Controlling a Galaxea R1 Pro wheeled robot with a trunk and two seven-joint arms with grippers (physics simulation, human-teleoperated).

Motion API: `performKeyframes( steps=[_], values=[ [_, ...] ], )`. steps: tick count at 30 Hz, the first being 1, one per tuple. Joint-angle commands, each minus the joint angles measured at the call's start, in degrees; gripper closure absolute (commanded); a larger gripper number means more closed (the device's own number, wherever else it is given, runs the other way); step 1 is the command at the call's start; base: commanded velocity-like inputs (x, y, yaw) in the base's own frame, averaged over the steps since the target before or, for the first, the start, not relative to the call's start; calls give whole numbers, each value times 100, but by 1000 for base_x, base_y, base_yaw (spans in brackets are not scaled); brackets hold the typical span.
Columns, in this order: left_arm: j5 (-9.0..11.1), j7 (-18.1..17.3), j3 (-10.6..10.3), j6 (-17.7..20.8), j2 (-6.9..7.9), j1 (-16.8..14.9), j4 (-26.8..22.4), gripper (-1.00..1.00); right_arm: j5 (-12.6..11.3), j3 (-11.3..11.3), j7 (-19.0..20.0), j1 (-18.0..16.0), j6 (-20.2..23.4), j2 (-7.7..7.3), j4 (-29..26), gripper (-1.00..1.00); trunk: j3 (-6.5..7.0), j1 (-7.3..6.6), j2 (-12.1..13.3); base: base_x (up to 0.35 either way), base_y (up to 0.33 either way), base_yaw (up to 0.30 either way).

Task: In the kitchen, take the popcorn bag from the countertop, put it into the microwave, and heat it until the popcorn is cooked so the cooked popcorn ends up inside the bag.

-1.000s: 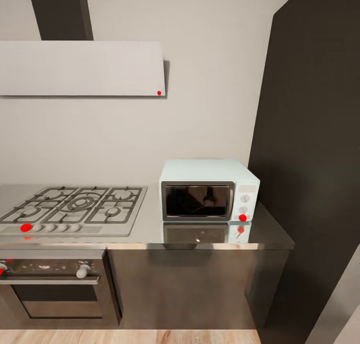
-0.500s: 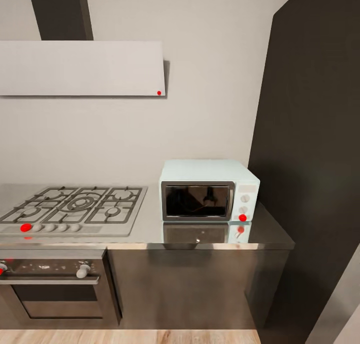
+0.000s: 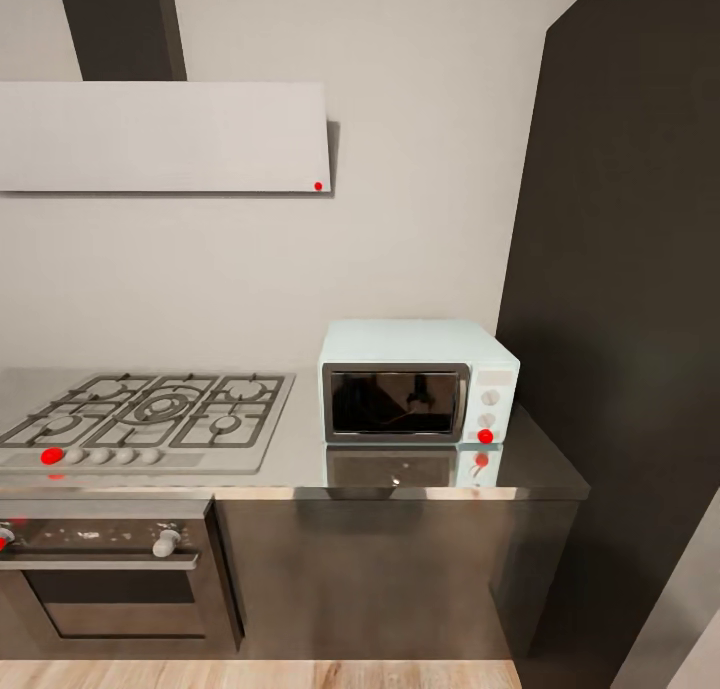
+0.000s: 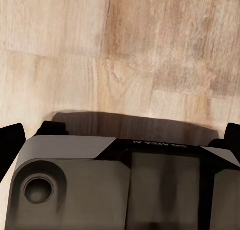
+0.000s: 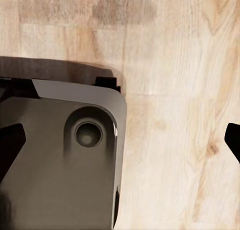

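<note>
Facing: the microwave (image 3: 418, 381) from some way back, its dark glass door closed, sitting on the countertop (image 3: 520, 464) at the right end, next to a tall dark panel (image 3: 630, 299).
Microwave light: a red dot glows at the lower knob on the white control panel; whether it means heating I cannot tell.
Bag: the popcorn bag is nowhere on the stretch of countertop that the head view covers, and the door glass is too dark and reflective to tell whether anything sits inside.
Nearby: a gas hob (image 3: 150, 414) lies to the left of the microwave, a built-in oven (image 3: 100, 569) below it, a pale hood (image 3: 160, 134) on the wall above.
Left gripper (image 4: 120, 140): fingertips spread wide apart at the two sides of the wrist view, nothing between them, pointing down at the wooden floor (image 4: 150, 50) and part of the robot's base.
Right gripper (image 5: 120, 140): likewise spread apart and empty, over the floor.
Progress: judged as not yet started or at an early stage; no bag is in hand, the door is shut.
Left to do: probably find and pick up the bag, open the door, place it, close, switch on.
</note>
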Motion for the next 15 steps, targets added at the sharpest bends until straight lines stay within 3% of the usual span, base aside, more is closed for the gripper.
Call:
performKeyframes(
  steps=[1,15],
  values=[
    [60,-19,-46,-24,0,-6,10,-100,45,2,15,-8,-28,-3,17,-100,-7,0,-5,0,0,0],
    [60,-19,-46,-24,-9,-6,10,-100,82,12,20,-12,-25,-8,4,-100,-7,0,-5,0,0,0]
  ],
)
